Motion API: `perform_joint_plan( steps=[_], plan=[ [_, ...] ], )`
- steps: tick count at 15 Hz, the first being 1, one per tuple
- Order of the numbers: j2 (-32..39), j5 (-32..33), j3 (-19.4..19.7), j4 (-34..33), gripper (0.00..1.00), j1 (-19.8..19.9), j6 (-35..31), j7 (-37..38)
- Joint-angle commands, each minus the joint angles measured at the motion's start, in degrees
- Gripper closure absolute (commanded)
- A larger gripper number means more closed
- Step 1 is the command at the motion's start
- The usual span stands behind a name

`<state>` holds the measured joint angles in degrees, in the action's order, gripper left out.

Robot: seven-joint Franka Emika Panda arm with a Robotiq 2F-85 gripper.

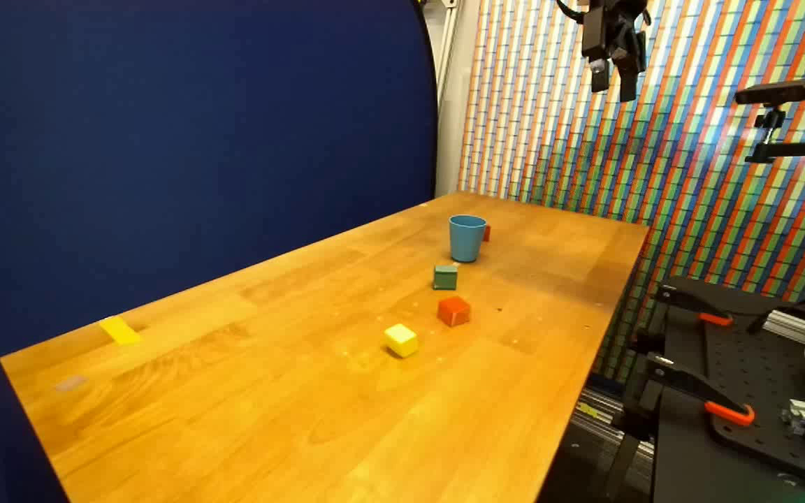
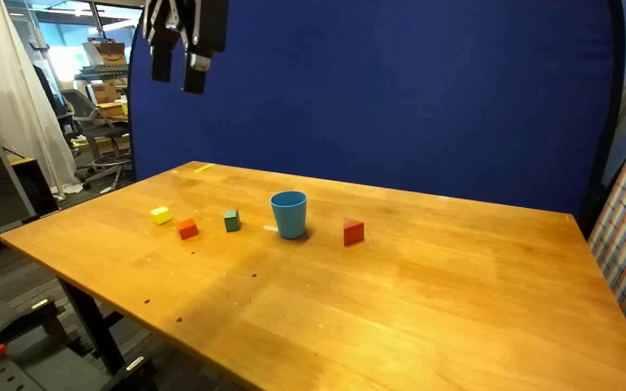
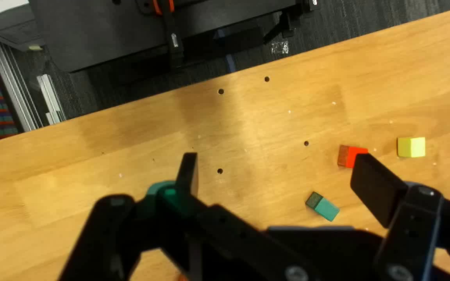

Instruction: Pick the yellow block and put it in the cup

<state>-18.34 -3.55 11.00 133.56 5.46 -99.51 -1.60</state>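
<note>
In an exterior view, the yellow block (image 1: 401, 341) is just sitting on the tabletop (image 1: 291, 433) near a red block (image 1: 454, 311). In an exterior view, the tool (image 2: 177, 77) hangs way up high, jaws apart, while the cup (image 2: 290, 217) stands upright. Wrist view: cup's mostly hidden behind the tool.

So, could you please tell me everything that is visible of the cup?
The cup is blue, smooth, apparently plastic, with a thin round rim and walls widening upward; no handle shows. It stands upright on the table, between the green block and a red block, touching neither. Its inside bottom is hidden.
</note>
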Motion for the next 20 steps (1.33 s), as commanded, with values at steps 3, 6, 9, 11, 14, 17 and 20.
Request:
perform_joint_plan(
  steps=[3, 6, 9, 11, 14, 17, 20],
  plan=[
    [0.1, -0.2, -0.9, -0.6, 0.0, 1.0, 0.1, -0.3],
    [1.4, -0.7, -1.3, -0.6, 0.0, 0.6, -1.1, 0.3],
    [8.9, -1.2, -4.8, 0.4, 0.0, -2.2, -8.5, 0.8],
    [14.2, -1.8, -7.2, 0.4, 0.0, -4.2, -12.0, -0.6],
    [23.8, -1.7, -11.6, -1.4, 0.0, -7.6, -18.0, -0.6],
    [33.5, -1.2, -15.5, -5.1, 0.0, -10.6, -22.7, -0.4],
    [40.7, -0.5, -18.2, -9.5, 0.0, -12.8, -24.0, -0.8]
  ],
)
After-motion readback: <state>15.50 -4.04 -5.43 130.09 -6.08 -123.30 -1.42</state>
